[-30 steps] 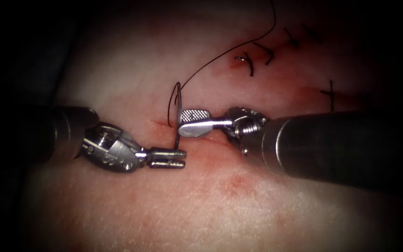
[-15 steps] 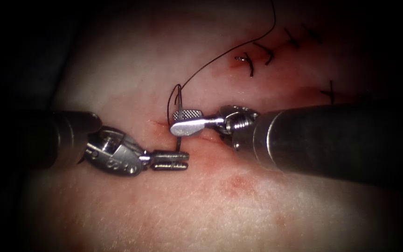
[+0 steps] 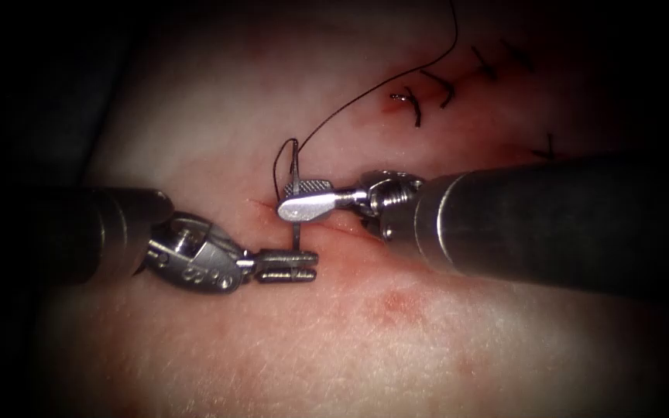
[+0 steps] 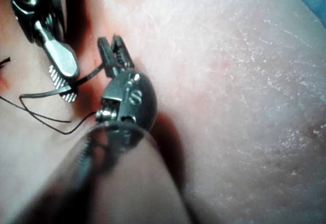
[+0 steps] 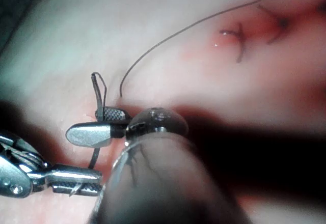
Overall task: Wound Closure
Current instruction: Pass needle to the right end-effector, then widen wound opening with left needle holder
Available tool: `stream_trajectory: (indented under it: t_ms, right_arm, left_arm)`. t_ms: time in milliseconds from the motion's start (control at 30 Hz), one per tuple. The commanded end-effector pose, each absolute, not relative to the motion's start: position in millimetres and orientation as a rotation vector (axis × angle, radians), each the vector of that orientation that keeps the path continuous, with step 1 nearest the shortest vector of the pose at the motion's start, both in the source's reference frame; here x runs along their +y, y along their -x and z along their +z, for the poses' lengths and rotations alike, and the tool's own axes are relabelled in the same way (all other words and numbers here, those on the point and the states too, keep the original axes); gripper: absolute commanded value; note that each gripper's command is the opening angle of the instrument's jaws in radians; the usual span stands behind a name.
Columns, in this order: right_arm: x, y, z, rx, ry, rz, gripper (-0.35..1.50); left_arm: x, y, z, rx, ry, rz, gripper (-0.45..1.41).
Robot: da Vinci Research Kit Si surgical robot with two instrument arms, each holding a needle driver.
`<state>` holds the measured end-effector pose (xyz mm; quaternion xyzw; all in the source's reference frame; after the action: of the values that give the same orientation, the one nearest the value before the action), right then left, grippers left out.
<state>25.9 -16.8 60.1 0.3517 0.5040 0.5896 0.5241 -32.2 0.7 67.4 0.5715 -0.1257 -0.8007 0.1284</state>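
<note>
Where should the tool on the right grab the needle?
Probably the bare middle of the needle, just above where the left tool is shut on its lower end. Come from the right with jaws across it: it stands upright over the tissue, and the right tool, open and holding nothing, straddles it there. Whether its tip is in the tissue I cannot tell.

The needle [image 3: 294, 203] passes behind the right tool [image 3: 303, 203], hiding its mid-curve; whether its tip sits in the tissue [image 3: 427, 340] cannot be told. The thread [image 3: 381, 81] runs off the endoscope view's top edge. Both shafts fade into dark margins at opposite sides of the view.
</note>
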Motion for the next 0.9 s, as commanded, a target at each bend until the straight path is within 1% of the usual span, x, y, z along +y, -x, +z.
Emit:
stream_trajectory:
  t_ms: [33, 100, 133, 200, 267, 300, 333, 367, 400, 700, 833, 867, 900]
  right_arm:
    - [-17.0, -26.7, 61.0, 1.207, -0.843, 1.409, 1.03]
    - [-16.9, -26.7, 61.1, 1.207, -0.842, 1.409, 1.03]
    - [-16.9, -26.7, 61.2, 1.203, -0.839, 1.411, 0.96]
    - [-16.9, -26.6, 61.3, 1.2, -0.831, 1.408, 0.89]
    - [-16.9, -26.6, 61.3, 1.2, -0.831, 1.408, 0.76]
    - [-16.9, -26.6, 61.3, 1.2, -0.831, 1.408, 0.76]
    - [-16.9, -26.6, 61.3, 1.197, -0.832, 1.407, 0.62]
    - [-16.9, -26.6, 61.3, 1.187, -0.827, 1.411, 0.1]
    - [-16.9, -26.5, 61.2, 1.173, -0.825, 1.412, -0.33]
    - [-17.0, -25.9, 61.2, 1.102, -0.8, 1.419, -0.35]
    - [-16.9, -25.8, 61.3, 1.098, -0.801, 1.42, -0.35]
    - [-16.8, -25.7, 61.3, 1.097, -0.801, 1.42, -0.35]
    - [-16.6, -25.7, 61.3, 1.102, -0.8, 1.424, -0.35]
  left_arm:
    - [0.5, 32.6, 67.9, -0.364, -1.663, -2.327, -0.45]
    - [0.5, 32.6, 67.8, -0.365, -1.663, -2.328, -0.45]
    - [0.5, 32.6, 67.8, -0.364, -1.662, -2.328, -0.45]
    - [0.5, 32.6, 67.7, -0.365, -1.662, -2.329, -0.45]
    - [0.5, 32.6, 67.7, -0.365, -1.662, -2.329, -0.45]
    - [0.5, 32.6, 67.7, -0.365, -1.662, -2.329, -0.45]
    - [0.5, 32.6, 67.7, -0.365, -1.662, -2.329, -0.45]
    - [0.5, 32.6, 67.7, -0.364, -1.662, -2.329, -0.45]
    - [0.5, 32.6, 67.7, -0.365, -1.661, -2.329, -0.45]
    - [0.6, 32.7, 67.7, -0.364, -1.661, -2.332, -0.45]
    - [0.8, 32.7, 67.7, -0.362, -1.662, -2.334, -0.45]
    - [0.9, 32.7, 67.7, -0.342, -1.675, -2.36, 0.16]
    - [0.9, 32.7, 67.7, -0.311, -1.698, -2.391, 0.42]
